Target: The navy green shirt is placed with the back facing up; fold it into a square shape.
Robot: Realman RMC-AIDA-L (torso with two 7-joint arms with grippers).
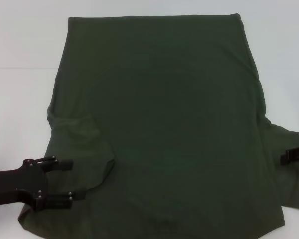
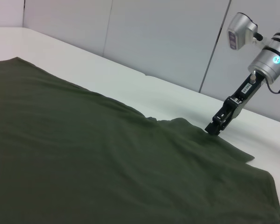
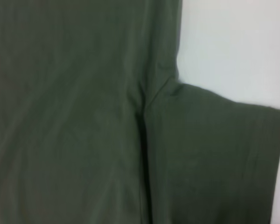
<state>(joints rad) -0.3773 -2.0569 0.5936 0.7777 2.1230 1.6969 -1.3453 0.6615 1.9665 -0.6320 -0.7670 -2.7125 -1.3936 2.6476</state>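
Note:
The dark olive green shirt (image 1: 169,124) lies spread flat on the white table (image 1: 20,99), plain side up, hem far from me and sleeves near. My left gripper (image 1: 70,179) hovers open at the shirt's near left, over the rumpled left sleeve (image 1: 79,144), which is turned in onto the body. My right gripper (image 1: 294,155) sits at the right sleeve (image 1: 289,179); in the left wrist view the right gripper (image 2: 214,129) touches that sleeve's edge on the shirt (image 2: 84,154). The right wrist view shows the shirt (image 3: 70,116) and its right sleeve (image 3: 210,154).
Bare white table (image 2: 144,88) surrounds the cloth on the left, far side and right. Pale wall panels (image 2: 168,37) rise behind the table in the left wrist view.

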